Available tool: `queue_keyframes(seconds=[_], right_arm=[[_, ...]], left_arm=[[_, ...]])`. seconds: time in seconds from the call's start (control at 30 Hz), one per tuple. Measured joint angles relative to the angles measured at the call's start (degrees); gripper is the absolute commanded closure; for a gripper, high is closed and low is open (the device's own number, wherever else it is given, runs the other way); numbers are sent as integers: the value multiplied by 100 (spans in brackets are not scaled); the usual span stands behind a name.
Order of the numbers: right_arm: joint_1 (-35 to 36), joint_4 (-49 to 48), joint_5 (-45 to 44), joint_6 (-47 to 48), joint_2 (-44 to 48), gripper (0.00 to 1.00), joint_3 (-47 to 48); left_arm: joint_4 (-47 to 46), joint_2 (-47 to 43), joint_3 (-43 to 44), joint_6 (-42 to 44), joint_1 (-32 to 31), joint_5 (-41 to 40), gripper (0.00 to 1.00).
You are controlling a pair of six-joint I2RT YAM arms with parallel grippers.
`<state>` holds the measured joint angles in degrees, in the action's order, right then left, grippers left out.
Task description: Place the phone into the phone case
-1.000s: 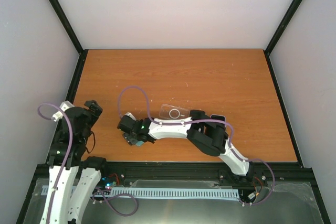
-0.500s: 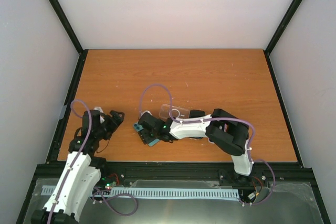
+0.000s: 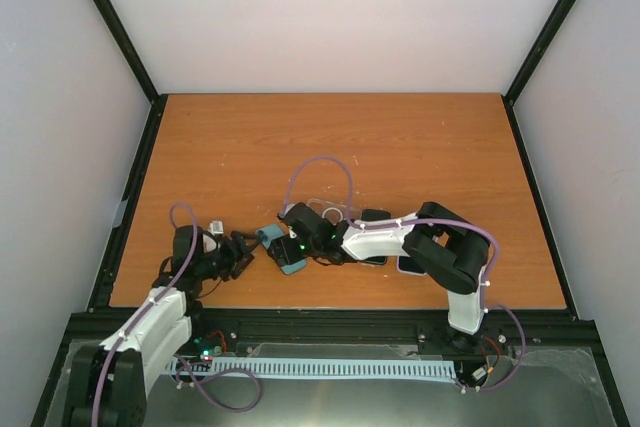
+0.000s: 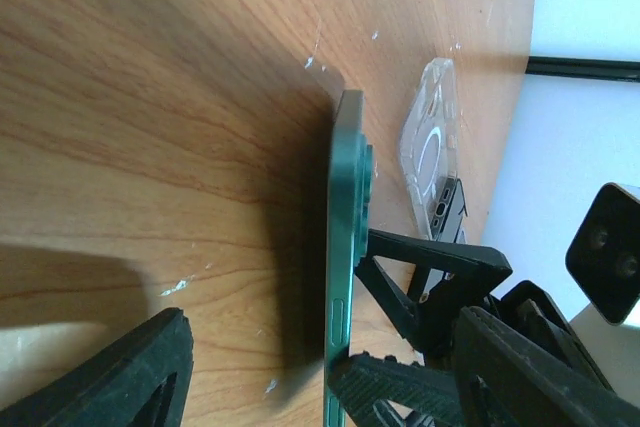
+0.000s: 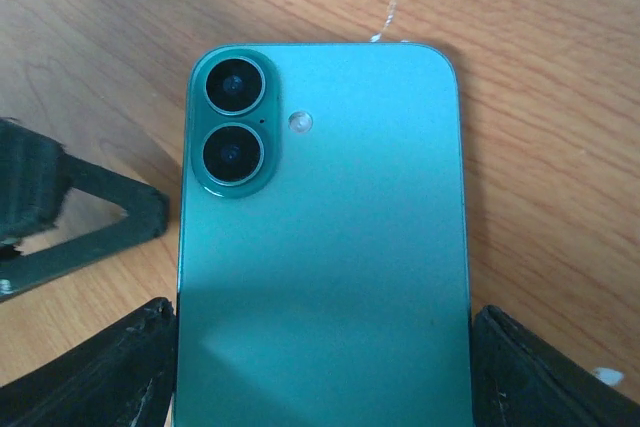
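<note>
The teal phone (image 5: 320, 247) shows its back and two camera lenses in the right wrist view. My right gripper (image 5: 320, 387) holds it by its long edges, back up, just above the table; in the top view the right gripper (image 3: 292, 247) is left of centre near the front. The phone (image 4: 345, 247) is between the wide-open fingers of my left gripper (image 4: 330, 387), which shows in the top view (image 3: 240, 253) just left of the phone (image 3: 270, 235). The clear phone case (image 4: 430, 147) lies flat behind, partly hidden by the right arm (image 3: 330, 209).
A dark phone-like slab (image 3: 410, 265) lies under the right arm's elbow. The orange table (image 3: 330, 137) is bounded by black rails and white walls. The left arm (image 3: 165, 307) stretches low along the front left edge.
My left arm has swung right and down until its open fingers straddle the phone. My right gripper has carried the phone a little to the right.
</note>
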<state>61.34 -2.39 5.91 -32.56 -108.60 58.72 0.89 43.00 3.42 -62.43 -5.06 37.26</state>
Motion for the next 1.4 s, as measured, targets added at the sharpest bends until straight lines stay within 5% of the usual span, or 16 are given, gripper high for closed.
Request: queue_keyframes(seconds=[0.33,0.77,0.93,1.2,1.4], right_arm=[[2,-155,315,-186,-35,42,-2],[2,-258,444,-317,-63,42,-7],[0,-269,446,-354,-66,37,-7],[-63,22,415,-173,48,17,-7],[-625,852,13,439,859,19,-214]], left_arm=[[-1416,1198,-107,-247,-13,437,53],[-1945,1665,-114,-321,-15,448,80],[-2153,1880,-114,-262,-20,485,99],[-1976,1884,-37,-109,-28,485,100],[-1248,1585,238,122,-55,251,100]])
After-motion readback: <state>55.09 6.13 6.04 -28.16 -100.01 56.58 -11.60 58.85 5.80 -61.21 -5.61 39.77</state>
